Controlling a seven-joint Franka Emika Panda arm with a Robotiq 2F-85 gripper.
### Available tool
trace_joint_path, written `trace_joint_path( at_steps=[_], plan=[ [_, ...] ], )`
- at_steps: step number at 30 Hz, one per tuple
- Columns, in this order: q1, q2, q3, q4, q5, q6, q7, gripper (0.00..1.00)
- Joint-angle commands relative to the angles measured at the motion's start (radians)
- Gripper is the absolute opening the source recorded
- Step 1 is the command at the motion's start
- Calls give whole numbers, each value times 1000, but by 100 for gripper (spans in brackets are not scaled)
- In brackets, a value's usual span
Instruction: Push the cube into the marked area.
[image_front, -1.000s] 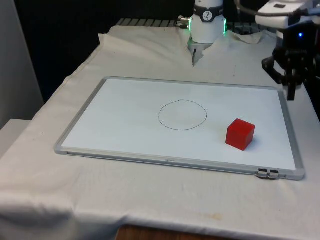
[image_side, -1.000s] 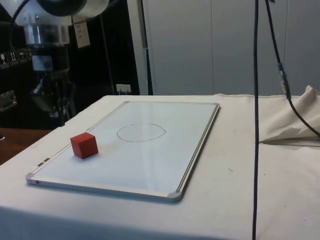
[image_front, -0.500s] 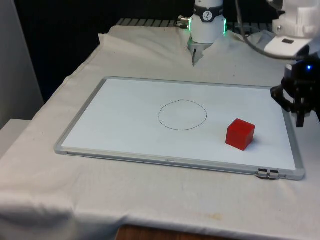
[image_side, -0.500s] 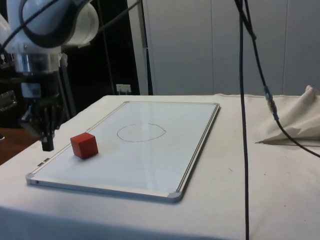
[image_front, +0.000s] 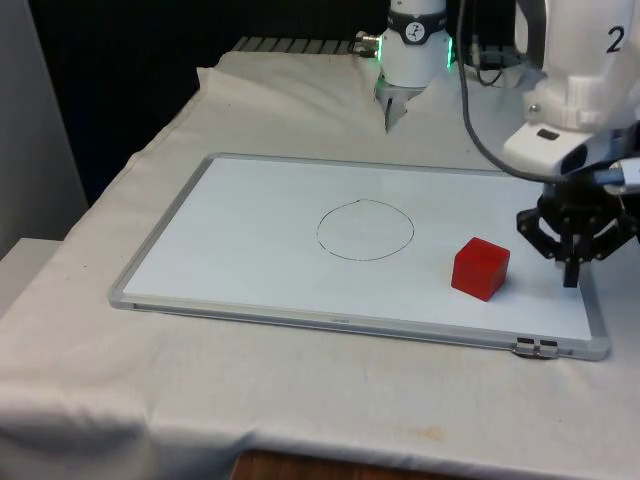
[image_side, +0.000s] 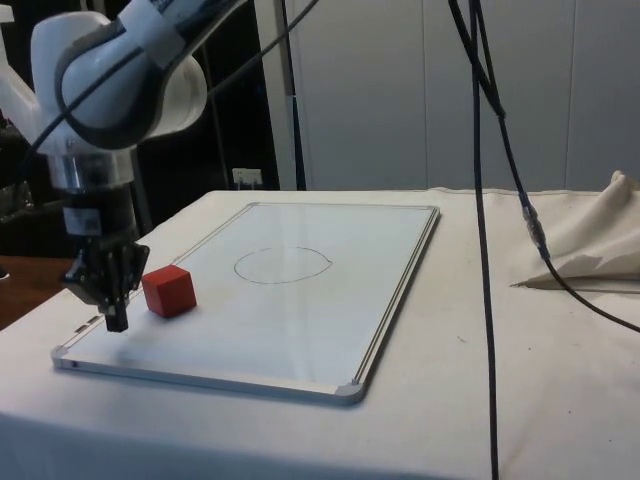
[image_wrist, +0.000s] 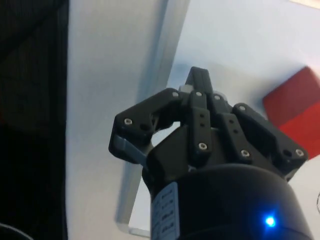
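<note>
A white cloth (image_front: 330, 400) covers the table, black cables (image_side: 480, 200) hanging.

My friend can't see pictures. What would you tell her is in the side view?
A black end effector on a white robot arm hangs low over a whiteboard, right beside a red cube. A drawn circle lies farther along the board, past the cube. The board rests on a table under a white cloth.

From my wrist cam the red cube (image_wrist: 295, 107) is cut off at the edge, rest hidden behind the gripper (image_wrist: 199, 82).
</note>
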Motion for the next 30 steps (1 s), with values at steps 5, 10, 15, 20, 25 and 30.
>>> trace_joint_path(
  at_steps=[5, 10, 15, 20, 25, 30],
  plan=[
    [3, 15, -14, 9, -6, 27, 19, 0],
    [3, 16, -27, 11, -15, 28, 30, 0],
    [0, 11, -38, 13, -22, 26, 31, 0],
    [5, 5, -63, 22, -39, 1, 48, 0],
    [5, 6, -80, 27, -63, -11, 65, 0],
    [3, 10, -93, 27, -93, -31, 79, 0]
  ],
)
